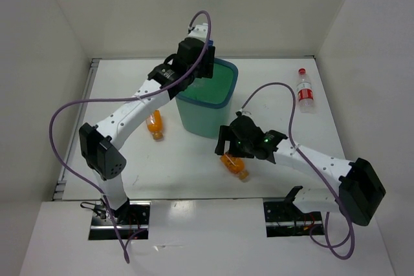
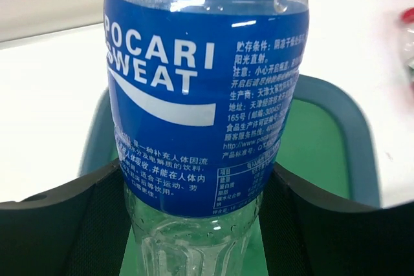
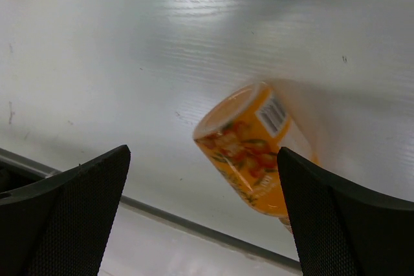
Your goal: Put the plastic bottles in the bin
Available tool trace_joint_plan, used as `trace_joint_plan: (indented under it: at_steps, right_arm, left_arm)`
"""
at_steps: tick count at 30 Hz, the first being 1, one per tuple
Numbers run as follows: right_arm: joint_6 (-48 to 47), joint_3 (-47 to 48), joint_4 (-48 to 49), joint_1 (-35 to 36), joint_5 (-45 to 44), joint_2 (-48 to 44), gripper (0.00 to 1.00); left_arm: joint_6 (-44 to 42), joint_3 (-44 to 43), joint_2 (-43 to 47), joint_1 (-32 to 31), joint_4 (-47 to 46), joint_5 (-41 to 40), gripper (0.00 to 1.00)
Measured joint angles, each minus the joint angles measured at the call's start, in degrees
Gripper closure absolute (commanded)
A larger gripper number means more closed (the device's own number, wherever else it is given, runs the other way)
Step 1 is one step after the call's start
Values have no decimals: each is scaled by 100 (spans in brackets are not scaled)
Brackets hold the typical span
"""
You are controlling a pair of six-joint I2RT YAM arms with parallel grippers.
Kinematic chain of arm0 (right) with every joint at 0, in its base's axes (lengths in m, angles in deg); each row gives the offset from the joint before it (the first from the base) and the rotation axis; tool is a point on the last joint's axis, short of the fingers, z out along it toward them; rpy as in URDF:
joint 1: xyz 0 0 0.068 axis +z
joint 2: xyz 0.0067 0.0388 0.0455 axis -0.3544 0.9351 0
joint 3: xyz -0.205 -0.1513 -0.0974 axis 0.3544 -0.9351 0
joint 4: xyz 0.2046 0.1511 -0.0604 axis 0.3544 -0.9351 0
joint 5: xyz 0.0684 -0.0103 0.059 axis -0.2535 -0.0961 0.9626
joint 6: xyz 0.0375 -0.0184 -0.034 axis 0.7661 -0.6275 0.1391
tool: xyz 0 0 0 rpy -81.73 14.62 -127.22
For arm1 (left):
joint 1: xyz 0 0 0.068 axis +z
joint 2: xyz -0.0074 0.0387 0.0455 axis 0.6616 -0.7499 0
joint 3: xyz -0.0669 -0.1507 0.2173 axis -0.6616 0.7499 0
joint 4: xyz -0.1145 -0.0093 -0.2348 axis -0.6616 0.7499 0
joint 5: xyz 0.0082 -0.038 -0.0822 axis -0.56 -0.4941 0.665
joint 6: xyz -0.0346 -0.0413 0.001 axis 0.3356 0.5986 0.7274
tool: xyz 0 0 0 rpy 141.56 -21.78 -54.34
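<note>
- Bin [image 1: 200, 119]: a tall teal-green plastic wastebasket with a darker rim, standing on the white desk [image 1: 187, 166] at about the middle, towards the far side.
- The left gripper [image 2: 194, 224] is opening around a clear plastic bottle with a blue label and white lettering [image 2: 204, 108]. The bottle is over the bin's open mouth, near the far-left part of the rim. Water drops cling inside the bottle.
- The right gripper [image 3: 204, 205] is released, its jaws spread wide, and hangs low over the near middle of the desk.
- A small plastic bottle of orange liquid with a fruit-print label [image 3: 249, 153] lies on its side on the desk between those jaws, closer to the right-hand finger. Whether that finger touches it cannot be told.
- A second orange-liquid bottle [image 1: 155, 126] lies on the desk just left of the bin, partly under the left arm.
- A clear bottle with a red label and red cap [image 1: 304, 90] lies on the desk at the far right, well apart from the bin.
</note>
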Motion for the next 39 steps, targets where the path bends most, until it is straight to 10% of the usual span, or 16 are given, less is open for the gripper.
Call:
trace_joint_plan:
  at_steps: [6, 26, 39]
  right_arm:
    - [216, -160, -181, 55, -308, 260, 1]
    - [68, -334, -76, 492, -52, 498, 1]
    - [-1141, 1329, -1497, 1001, 560, 553, 1]
  left_arm:
    - [13, 411, -4, -39, -431, 671, 0]
    - [142, 708, 1624, 15, -168, 1150, 0]
    - [1440, 4009, 4201, 382, 17, 1224, 0]
